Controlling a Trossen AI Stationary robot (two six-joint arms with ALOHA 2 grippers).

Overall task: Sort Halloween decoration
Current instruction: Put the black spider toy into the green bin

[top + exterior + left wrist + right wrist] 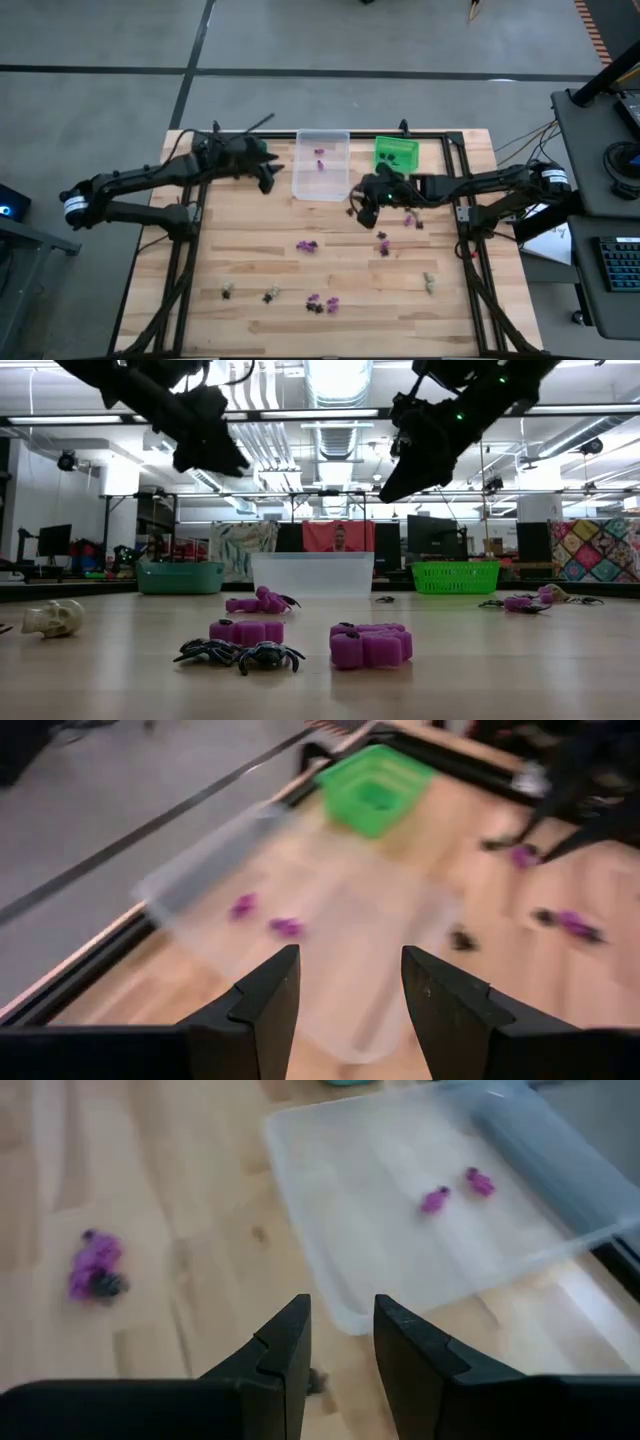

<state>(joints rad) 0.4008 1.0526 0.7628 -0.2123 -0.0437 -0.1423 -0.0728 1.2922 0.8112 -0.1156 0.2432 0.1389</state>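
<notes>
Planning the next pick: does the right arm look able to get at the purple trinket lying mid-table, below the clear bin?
Probably yes. The purple trinket lies on bare wood, a black trinket against it. The right gripper hovers near the clear bin, jaws apart and empty, with no bin or arm between them.

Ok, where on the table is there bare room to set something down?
Free: the left half of the table, between the left gripper and the front trinkets. Crowded: under the right gripper, beside the clear bin and the green bin.
</notes>
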